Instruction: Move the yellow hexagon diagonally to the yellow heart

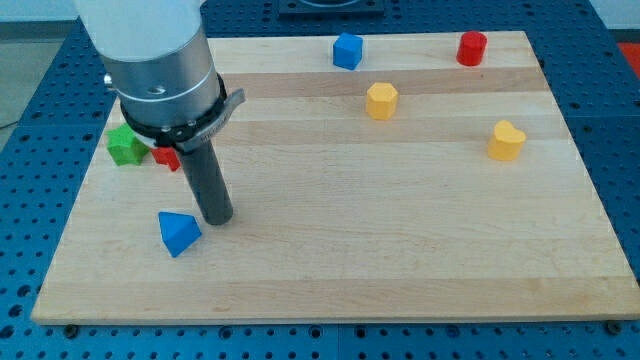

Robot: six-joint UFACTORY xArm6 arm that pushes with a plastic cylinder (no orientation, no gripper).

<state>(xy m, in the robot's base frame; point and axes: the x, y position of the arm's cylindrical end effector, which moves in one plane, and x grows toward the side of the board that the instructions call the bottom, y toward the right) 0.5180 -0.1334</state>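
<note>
My tip (218, 217) beside blue triangle (178, 232), far from yellow hexagon (381, 100)

Seven blocks on one wooden board (400, 260): two yellow, a hexagon (381, 100) and a heart (506, 140); two blue (347, 50) (178, 232); two red (471, 47) (166, 157); one green (126, 145).

Open wooden board (400, 260) is seen between the dark rod's tip (218, 218) and the yellow hexagon block (381, 100). A blue triangular block (178, 232) sits just beside the tip. The yellow heart block (506, 140) is unobstructed.
</note>
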